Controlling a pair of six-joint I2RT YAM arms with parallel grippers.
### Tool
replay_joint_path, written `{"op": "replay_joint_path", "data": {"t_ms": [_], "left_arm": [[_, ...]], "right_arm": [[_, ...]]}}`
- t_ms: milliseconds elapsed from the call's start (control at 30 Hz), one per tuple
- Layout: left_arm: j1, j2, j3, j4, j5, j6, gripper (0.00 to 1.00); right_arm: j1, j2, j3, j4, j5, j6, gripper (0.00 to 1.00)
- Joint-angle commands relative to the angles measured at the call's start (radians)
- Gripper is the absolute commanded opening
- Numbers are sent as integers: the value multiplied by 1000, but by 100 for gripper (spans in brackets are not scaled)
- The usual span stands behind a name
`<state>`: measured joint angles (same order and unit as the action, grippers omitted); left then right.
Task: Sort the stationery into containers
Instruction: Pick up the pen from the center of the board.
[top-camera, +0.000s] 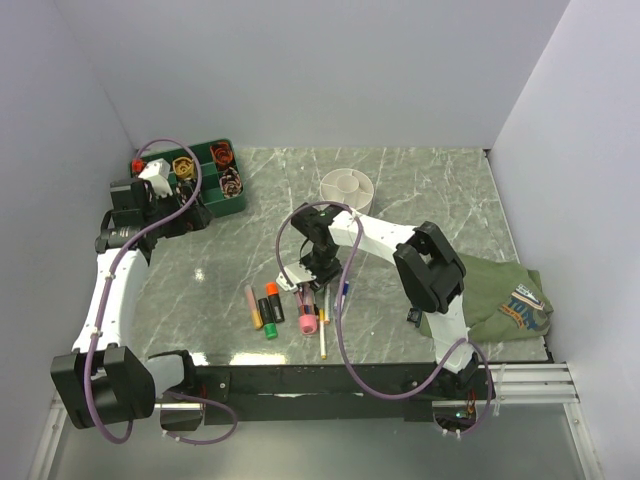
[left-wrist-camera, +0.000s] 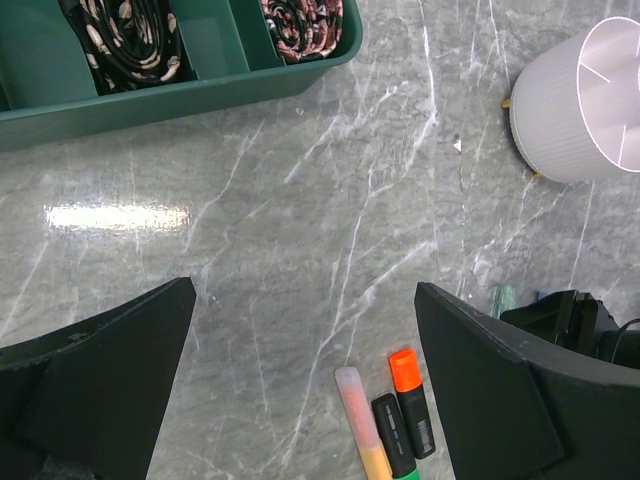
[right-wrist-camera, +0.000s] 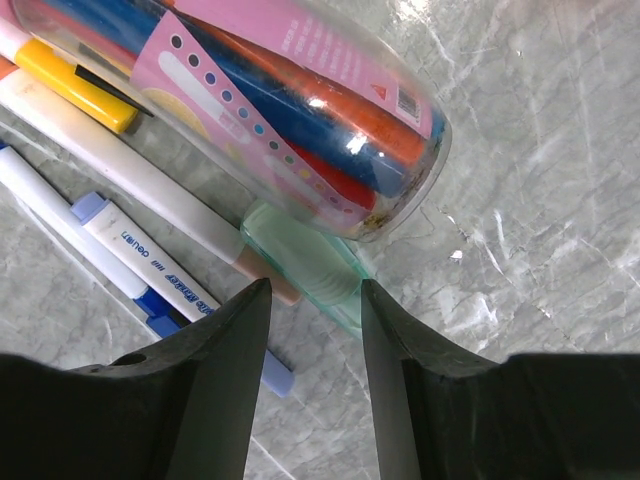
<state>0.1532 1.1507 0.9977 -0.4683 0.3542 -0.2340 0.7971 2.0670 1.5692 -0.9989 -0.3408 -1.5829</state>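
My right gripper (right-wrist-camera: 315, 290) is down in the heap of pens by the middle of the table's (left-wrist-camera: 300, 200) near edge. Its fingers are partway apart with a pale green cap (right-wrist-camera: 300, 255) lying between them. I can't tell whether they pinch it or only stand beside it. My left gripper (left-wrist-camera: 305, 300) hangs wide open and empty, left of the heap and near the green tray (left-wrist-camera: 200, 95).

My main worry is the clear pack (right-wrist-camera: 300, 90) with the pink label, whose rounded end seems to sit over the far end of that cap. If I lift straight up, I judge the pack will roll or be levered aside. It could then shove the white pen (right-wrist-camera: 150, 265) with the blue cap, and the long one beside it, toward the near edge.

A tan tip lies against the cap, close by one of my fingers. Closing could trap both, and I would carry two things or drop one.

I also have only the end of the thing. A cap can pull off its barrel, or the pen may swing down and slip.

The bowl (left-wrist-camera: 560, 120) stands well apart on the far side, so a loose hold has a long way to fail. The three markers (left-wrist-camera: 392, 430) left of the heap lie out of all this.
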Motion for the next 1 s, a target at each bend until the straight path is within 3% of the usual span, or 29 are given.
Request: {"op": "replay_joint_path", "data": {"t_ms": [0,367,967], "left_arm": [[6,4,4,40,31,-19,99],[9,14,24,33,28,-14,99],[25,66,39,40,25,-13,99]], "right_arm": [[16,48,8,-30,-20,3,50],[-2,10,170,-204,-64,8,54],[-4,58,63,-12,0,-48,54]]}}
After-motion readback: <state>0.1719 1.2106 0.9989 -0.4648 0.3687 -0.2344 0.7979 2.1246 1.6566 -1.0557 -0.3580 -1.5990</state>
